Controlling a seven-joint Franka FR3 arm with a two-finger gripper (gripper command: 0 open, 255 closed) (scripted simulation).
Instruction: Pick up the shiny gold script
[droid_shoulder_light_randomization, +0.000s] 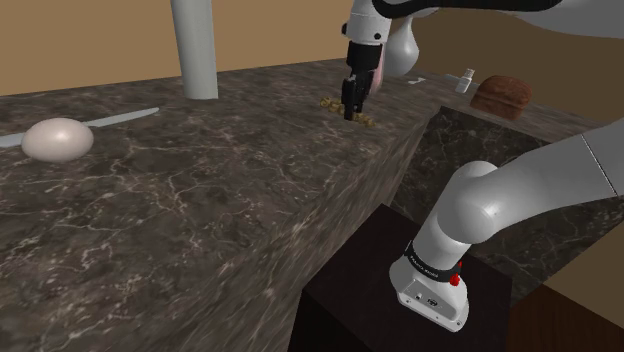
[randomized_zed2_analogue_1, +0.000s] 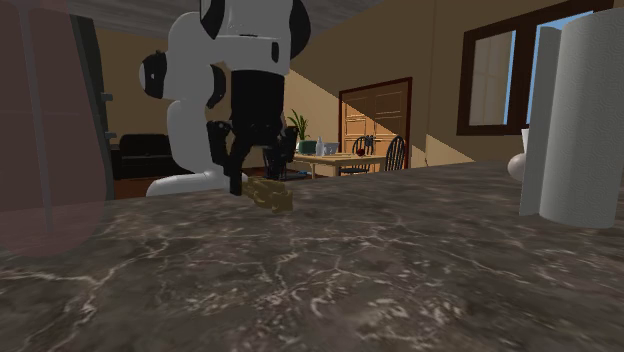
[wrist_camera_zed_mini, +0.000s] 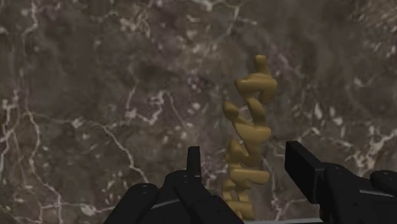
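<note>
Gold script (wrist_camera_zed_mini: 249, 137) on dark, white-veined marble counter (wrist_camera_zed_mini: 95, 95); black fingers (wrist_camera_zed_mini: 194, 164).

Script (droid_shoulder_light_randomization: 364, 122) lies on counter (droid_shoulder_light_randomization: 200, 230) near its stand-side edge, within the spread claw (droid_shoulder_light_randomization: 350, 113). Egg (droid_shoulder_light_randomization: 57, 139) sits well apart toward shoulder view's left; upright cylinder (droid_shoulder_light_randomization: 195, 50) stands behind it.

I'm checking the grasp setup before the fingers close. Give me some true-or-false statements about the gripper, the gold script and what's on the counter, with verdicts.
1. The gripper has its fingers apart, with the gold script between them and untouched. True.
2. The gold script rests on a light wooden tabletop. False: it lies on a dark counter with pale veins.
3. The gold script is clamped and lifted off the surface. False: it lies on the counter and the fingers are clear of it on both sides.
4. A pale egg-shaped object sits on the counter at the shoulder view's left, far from the gripper. True.
</note>
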